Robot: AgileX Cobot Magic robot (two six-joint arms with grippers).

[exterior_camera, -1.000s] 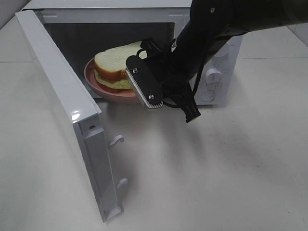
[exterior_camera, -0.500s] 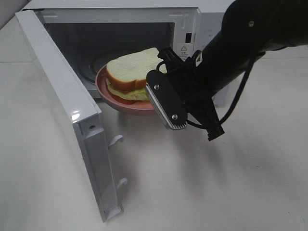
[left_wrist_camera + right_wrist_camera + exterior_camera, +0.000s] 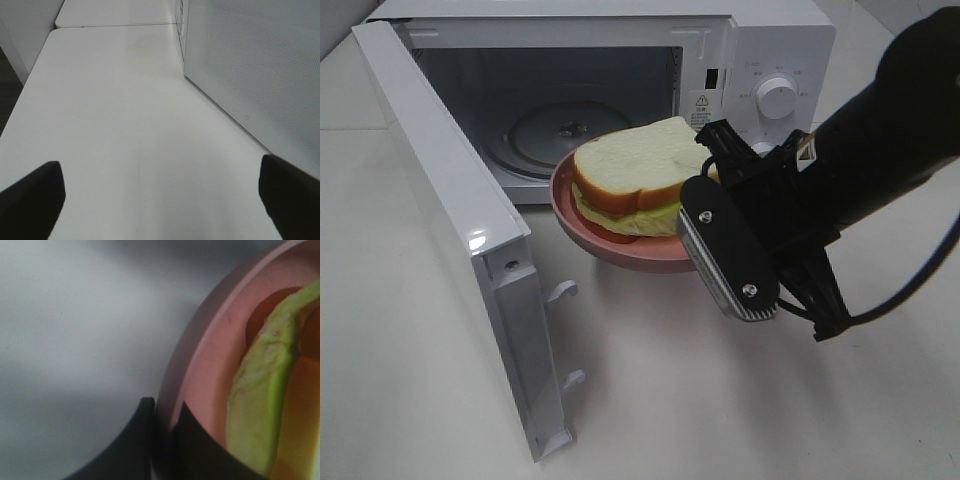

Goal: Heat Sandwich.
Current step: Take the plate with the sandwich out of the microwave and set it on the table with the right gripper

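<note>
The sandwich [image 3: 638,175], white bread with green lettuce and red filling, lies on a round pink plate [image 3: 620,250]. My right gripper [image 3: 698,252] is shut on the plate's near right rim and holds it in the air just in front of the open microwave [image 3: 770,40]. In the right wrist view the gripper [image 3: 164,435] pinches the pink plate's rim [image 3: 210,370], and the sandwich's lettuce edge [image 3: 255,410] shows above it. My left gripper [image 3: 160,200] is open and empty above the white table, beside the microwave door [image 3: 250,65].
The microwave door [image 3: 450,220] stands swung wide open to the left, reaching toward the table's front. The glass turntable [image 3: 560,130] inside is bare. Control knobs [image 3: 777,98] sit on the right front panel. White table [image 3: 670,400] lies below the plate.
My right gripper has drawn the plate with the sandwich out of the microwave cavity, toward the front and right. The turntable is now uncovered.
</note>
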